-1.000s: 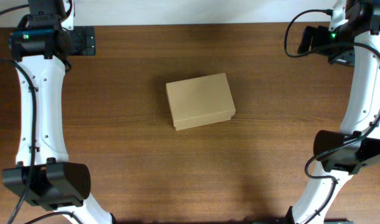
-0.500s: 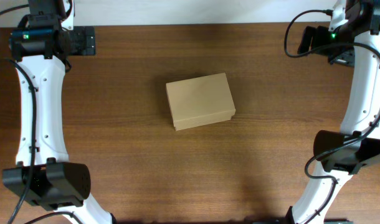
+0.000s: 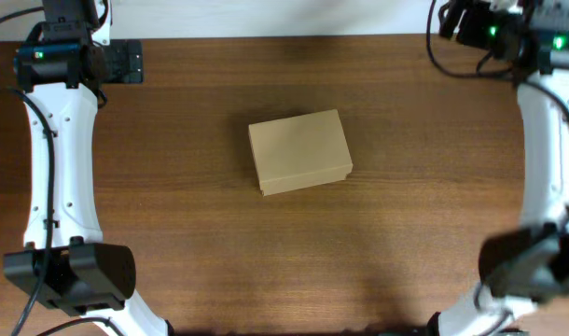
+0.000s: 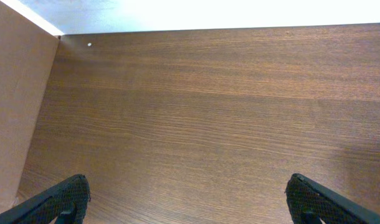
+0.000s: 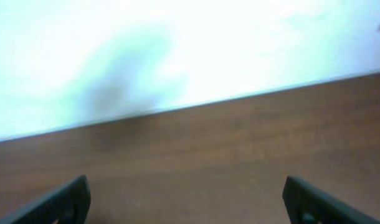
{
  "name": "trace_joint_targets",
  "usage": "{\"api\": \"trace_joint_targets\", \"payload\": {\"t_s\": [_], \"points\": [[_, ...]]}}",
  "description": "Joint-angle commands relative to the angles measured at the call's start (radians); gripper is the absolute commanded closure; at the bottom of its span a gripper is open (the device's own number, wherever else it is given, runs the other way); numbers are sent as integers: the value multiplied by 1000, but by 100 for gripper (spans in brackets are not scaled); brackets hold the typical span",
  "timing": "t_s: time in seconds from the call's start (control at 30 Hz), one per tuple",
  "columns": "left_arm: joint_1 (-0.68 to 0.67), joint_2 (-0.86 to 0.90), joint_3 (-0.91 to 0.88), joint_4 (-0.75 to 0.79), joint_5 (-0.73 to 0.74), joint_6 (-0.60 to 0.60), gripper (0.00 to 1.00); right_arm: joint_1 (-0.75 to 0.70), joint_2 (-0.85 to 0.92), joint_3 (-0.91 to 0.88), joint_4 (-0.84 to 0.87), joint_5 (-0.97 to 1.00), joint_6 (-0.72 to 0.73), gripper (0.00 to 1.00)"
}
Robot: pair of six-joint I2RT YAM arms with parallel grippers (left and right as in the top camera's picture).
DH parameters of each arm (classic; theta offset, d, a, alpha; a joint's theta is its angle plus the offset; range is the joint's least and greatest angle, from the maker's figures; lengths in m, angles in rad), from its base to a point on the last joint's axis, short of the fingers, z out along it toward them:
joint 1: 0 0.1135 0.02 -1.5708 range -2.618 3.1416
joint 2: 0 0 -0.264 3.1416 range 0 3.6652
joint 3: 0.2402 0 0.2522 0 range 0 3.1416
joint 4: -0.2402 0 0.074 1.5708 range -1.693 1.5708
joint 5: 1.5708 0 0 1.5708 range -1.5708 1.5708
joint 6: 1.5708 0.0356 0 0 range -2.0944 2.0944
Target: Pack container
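Note:
The container (image 3: 298, 149) is a small tan-brown cardboard box with its lid shut, lying in the middle of the wooden table (image 3: 191, 215). My left gripper (image 3: 135, 62) is at the back left, far from the box; in the left wrist view (image 4: 187, 182) its fingers are wide apart with only bare wood between them. My right gripper (image 3: 450, 21) is at the back right edge, also far from the box. In the blurred right wrist view (image 5: 186, 182) its fingers are wide apart and empty. Neither wrist view clearly shows the box.
A flat tan surface (image 4: 15, 106) fills the left edge of the left wrist view; I cannot tell what it is. A white surface (image 5: 190, 43) lies beyond the table's back edge. Both white arms run down the table's left and right sides.
The right arm has swung: its wrist and gripper moved back toward the table's back edge, and its lower joint shifted toward the front. The left arm and the box have not moved.

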Motion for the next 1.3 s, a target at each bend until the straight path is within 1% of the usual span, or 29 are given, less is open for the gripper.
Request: {"api": "trace_joint_targets", "payload": {"t_s": [0.0,0.1,0.27,0.43,0.57,0.7,0.87,1.0,1.1,1.27], "points": [[2,8,4,-1,11,6,1,20,-226,-220,95,-32,51,0],[2,8,4,-1,11,6,1,27,-417,-447,177,-32,51,1],[2,8,4,-1,11,6,1,27,-726,-748,283,-32,51,1],[2,8,4,-1,11,6,1,29,-1012,-969,287,-32,50,1],[2,8,4,-1,11,6,1,85,-1254,-1155,308,12,50,1],[2,8,4,-1,11,6,1,145,-1481,-1363,409,16,51,1],[2,8,4,-1,11,6,1,148,-1715,-1615,562,35,50,1],[2,8,4,-1,11,6,1,148,-1831,-1740,644,35,50,1],[2,8,4,-1,11,6,1,148,-1826,-1775,710,39,50,1],[2,8,4,-1,11,6,1,148,-1828,-1782,722,148,50,1]]}}
